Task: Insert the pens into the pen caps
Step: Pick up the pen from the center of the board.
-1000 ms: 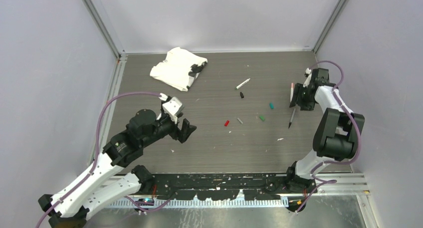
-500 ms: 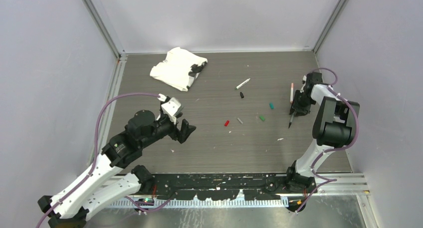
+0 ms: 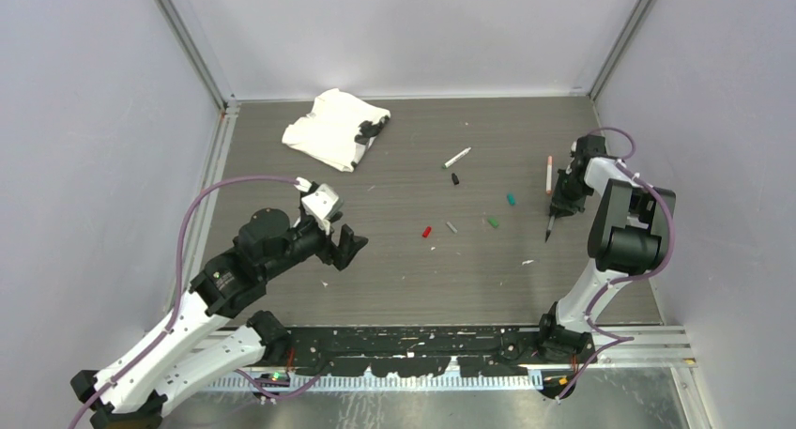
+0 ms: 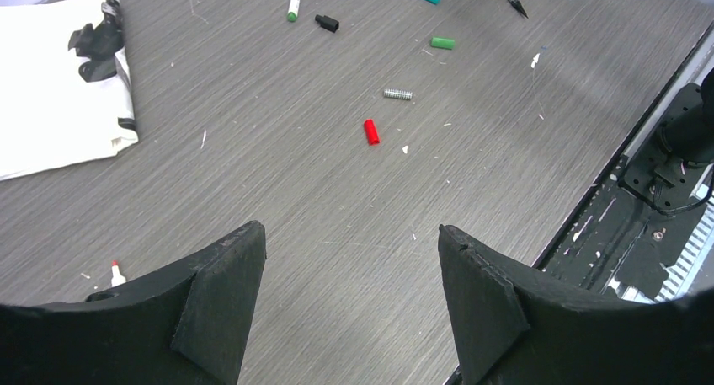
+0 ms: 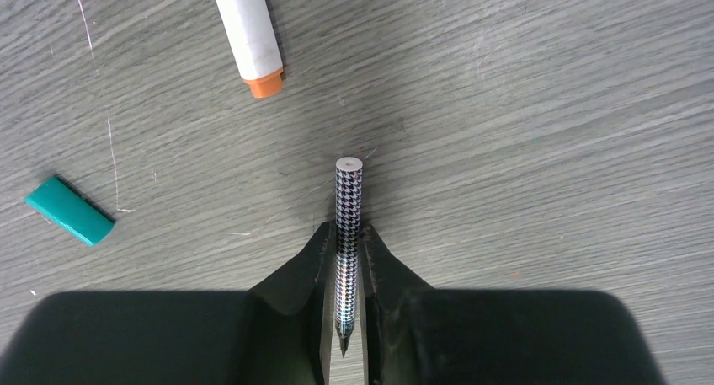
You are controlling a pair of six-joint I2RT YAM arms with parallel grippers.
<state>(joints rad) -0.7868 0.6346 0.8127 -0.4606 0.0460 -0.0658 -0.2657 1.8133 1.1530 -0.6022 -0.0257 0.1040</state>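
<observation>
On the right side of the counter (image 3: 394, 279): the right gripper (image 5: 347, 237) is clenched on the dark pen (image 5: 348, 204), which lies flat on the surface.
Grip point: the fingers (image 5: 313, 254) pinch the barrel around its middle; the tip sticks out toward the front of the counter and the flat end sticks out ahead.
Nearby: a white pen (image 5: 248, 27) with an orange end lies just beyond, not touching; the teal cap (image 5: 69, 210) sits off to one side.
Other caps: green (image 3: 493, 222), red (image 3: 426, 232) and black (image 3: 455, 178) lie scattered mid-counter, well apart from the held pen.
Left gripper (image 4: 349, 237): released, jaws wide, hovering over bare counter with nothing between them.
Doing it well: I'd lift straight up and slowly, so the thin barrel doesn't roll or swing in the pinch.
Watch for: the tip is clear of the fingers, so a cap can probably go on without regripping or a handover to the free gripper.
</observation>
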